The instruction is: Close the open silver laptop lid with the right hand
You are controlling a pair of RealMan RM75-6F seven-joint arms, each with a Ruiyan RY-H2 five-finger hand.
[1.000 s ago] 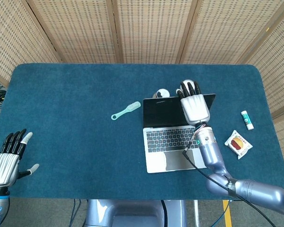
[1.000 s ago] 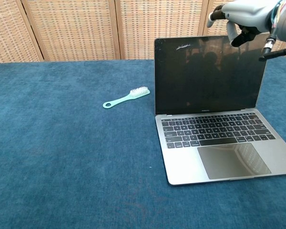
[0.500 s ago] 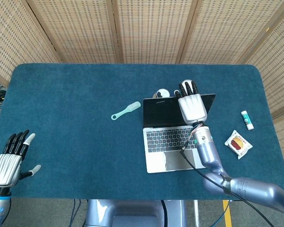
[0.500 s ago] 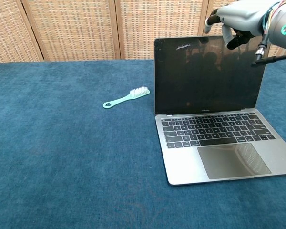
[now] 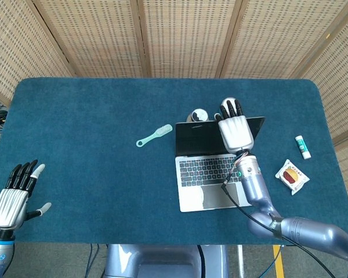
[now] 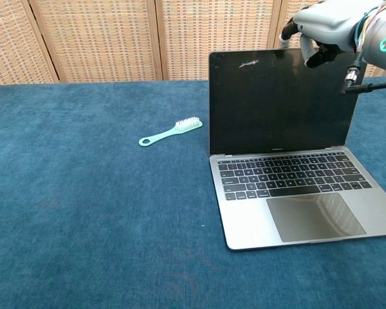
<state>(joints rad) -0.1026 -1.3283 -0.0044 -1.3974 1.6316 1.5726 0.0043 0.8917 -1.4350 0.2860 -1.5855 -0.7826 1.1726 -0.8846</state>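
One silver laptop (image 6: 289, 193) — lid upright, screen dark

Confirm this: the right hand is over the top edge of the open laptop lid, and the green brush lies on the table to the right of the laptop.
One thing is wrong: the green brush lies left of the laptop, not right, as the chest view shows. The right hand is indeed over the lid's top edge, and the lid is open.
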